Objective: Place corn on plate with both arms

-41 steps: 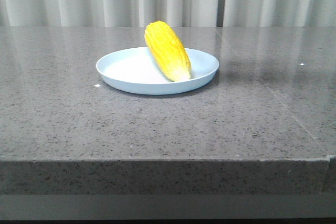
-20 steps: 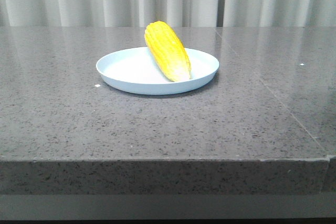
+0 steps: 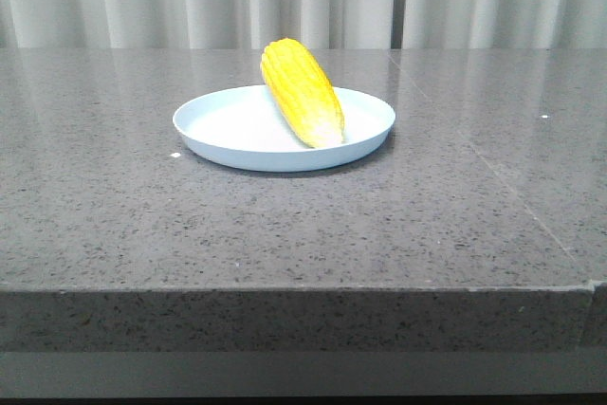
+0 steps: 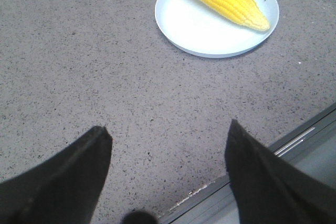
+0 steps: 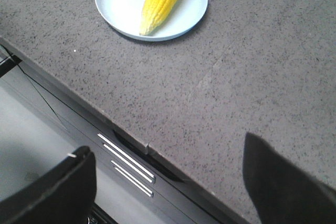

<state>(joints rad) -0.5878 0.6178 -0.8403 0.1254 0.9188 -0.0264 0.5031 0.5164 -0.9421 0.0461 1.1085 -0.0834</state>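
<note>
Front view: one corn [image 3: 303,92] lies slantwise in one round pale-blue plate [image 3: 223,130], its paler tip on the plate floor and its blunt end past the far rim, on a speckled grey stone surface [image 3: 285,225]; no arms appear. Left wrist view: the left hand [image 4: 167,140] is partly open, released, near the surface's edge, well apart from the plate. Right wrist view: the right hand [image 5: 168,166], spread and empty, hangs past the edge, above two metal slats [image 5: 128,165].

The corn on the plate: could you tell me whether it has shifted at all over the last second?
No. In the front view the corn lies across the plate exactly as before, its pale tip near the front right rim.
</note>
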